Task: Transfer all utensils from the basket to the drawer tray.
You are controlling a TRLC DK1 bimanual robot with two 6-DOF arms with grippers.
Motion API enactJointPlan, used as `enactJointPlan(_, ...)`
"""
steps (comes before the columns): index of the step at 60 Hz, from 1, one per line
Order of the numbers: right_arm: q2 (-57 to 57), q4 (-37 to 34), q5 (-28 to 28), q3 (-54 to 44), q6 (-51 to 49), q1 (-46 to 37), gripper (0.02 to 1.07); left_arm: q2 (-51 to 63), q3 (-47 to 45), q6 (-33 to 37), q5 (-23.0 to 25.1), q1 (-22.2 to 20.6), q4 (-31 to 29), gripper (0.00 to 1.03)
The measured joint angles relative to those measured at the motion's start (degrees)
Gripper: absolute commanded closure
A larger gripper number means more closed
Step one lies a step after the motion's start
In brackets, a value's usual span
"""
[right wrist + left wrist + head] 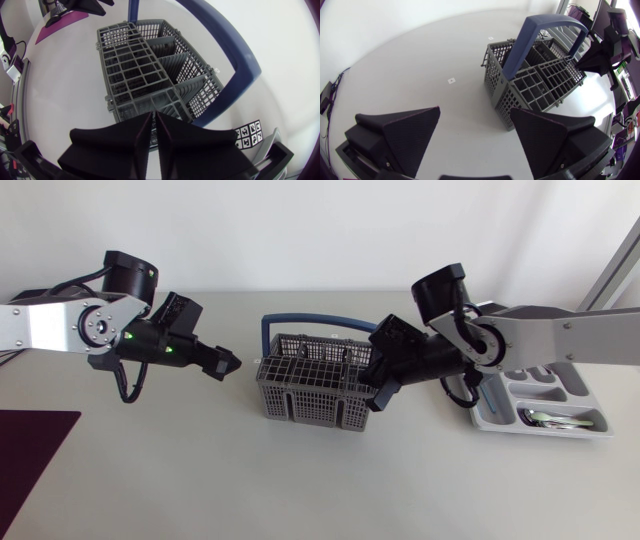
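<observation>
The grey mesh basket (310,385) with a blue handle (300,322) stands mid-table; no utensil shows in its compartments (145,75). My right gripper (375,395) hangs over the basket's right end, its fingers (172,135) pressed together with nothing visible between them. The light drawer tray (500,420) lies at the right behind my right arm, and utensils (555,418) rest in its slots. To the left of the basket (535,75), apart from it, my left gripper (225,365) points at it with its fingers (410,130) wide apart and empty.
A dark maroon mat (30,460) covers the table's front left corner. A small printed marker sheet (250,134) lies on the table beside the basket, near my right gripper. Bare table (420,75) lies between my left gripper and the basket.
</observation>
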Motion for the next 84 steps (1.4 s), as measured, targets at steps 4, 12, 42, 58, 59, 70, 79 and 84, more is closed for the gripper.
enactJointPlan(4,-0.1,0.0,0.0,0.2,0.0,0.0,0.96,0.7,0.0,0.0,0.2,0.0,0.0,0.05)
enactJointPlan(12,-3.7,-0.5,-1.6,-1.0,1.1,-1.3,0.96,2.7,0.0,0.2,1.2,0.0,0.1,0.05)
enactJointPlan(42,-2.5,-0.6,-1.3,-2.7,0.6,-11.9,0.96,7.9,2.3,1.3,2.9,-1.8,0.5,0.36)
enactJointPlan(58,5.4,-0.7,-1.3,0.8,0.9,-10.6,0.96,9.3,2.7,1.2,2.9,-4.1,2.5,0.71)
enactJointPlan(59,5.7,-0.6,-1.3,1.2,1.0,-10.2,0.96,9.3,2.7,1.2,2.9,-4.3,2.6,0.71)
enactJointPlan(70,7.4,-1.6,-0.7,4.7,2.4,-7.0,0.96,9.3,2.7,1.2,3.1,-5.4,2.6,0.71)
enactJointPlan(79,9.0,-3.5,0.4,7.7,3.4,-5.7,0.96,9.3,2.6,1.2,3.2,-5.0,2.6,0.71)
enactJointPlan(84,10.5,-4.0,0.5,9.6,4.1,-4.9,0.96,8.8,1.7,1.3,3.6,-4.2,2.6,0.71)
